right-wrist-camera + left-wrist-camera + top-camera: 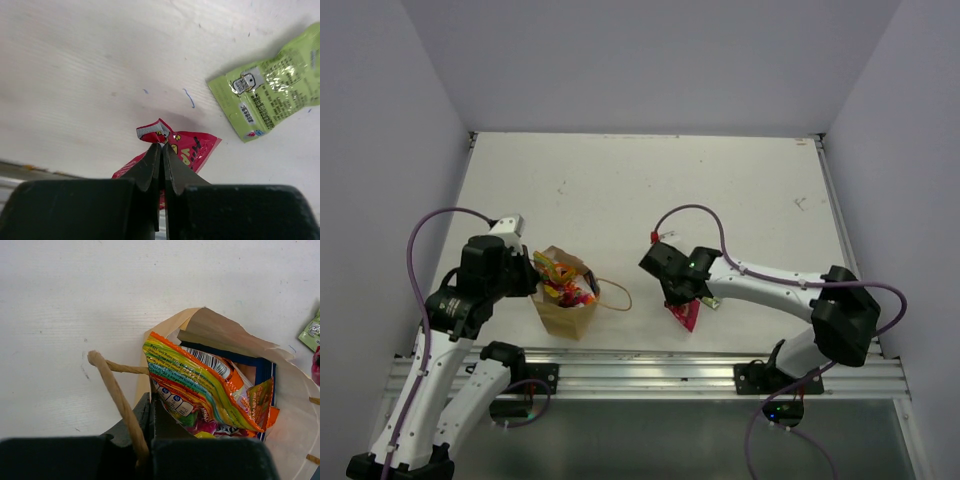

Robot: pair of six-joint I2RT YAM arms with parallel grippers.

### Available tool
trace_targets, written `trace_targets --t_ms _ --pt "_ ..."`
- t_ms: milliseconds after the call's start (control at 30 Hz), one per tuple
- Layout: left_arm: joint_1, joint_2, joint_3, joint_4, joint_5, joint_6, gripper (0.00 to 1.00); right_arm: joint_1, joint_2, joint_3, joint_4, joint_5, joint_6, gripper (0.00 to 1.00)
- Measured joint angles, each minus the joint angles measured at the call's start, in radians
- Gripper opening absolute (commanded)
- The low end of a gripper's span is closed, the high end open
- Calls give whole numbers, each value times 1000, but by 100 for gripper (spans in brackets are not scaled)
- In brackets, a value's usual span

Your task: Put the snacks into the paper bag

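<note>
The tan paper bag (563,312) stands upright near the table's front edge. The red-orange candy bag (200,382) pokes out of its mouth, with the dark blue crisp bag (266,374) behind it. My left gripper (150,407) is shut on the paper bag's near rim, and a string handle (117,395) lies over its fingers. My right gripper (162,149) is shut on a crumpled corner of the small pink packet (195,149), to the right of the paper bag (686,316). The pale green packet (267,95) lies flat on the table just beyond it.
The paper bag's other string handle (617,296) loops out to the right, towards the right gripper (682,298). A metal rail (640,372) runs along the table's front edge, close to the paper bag and the pink packet. Grey walls enclose the white table (650,190).
</note>
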Motion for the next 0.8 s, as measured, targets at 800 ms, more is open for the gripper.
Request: trace_targets --t_ms 800 --pt "0 -9 0 -2 -2 1 0 172 281 710 312 -375 -52 0"
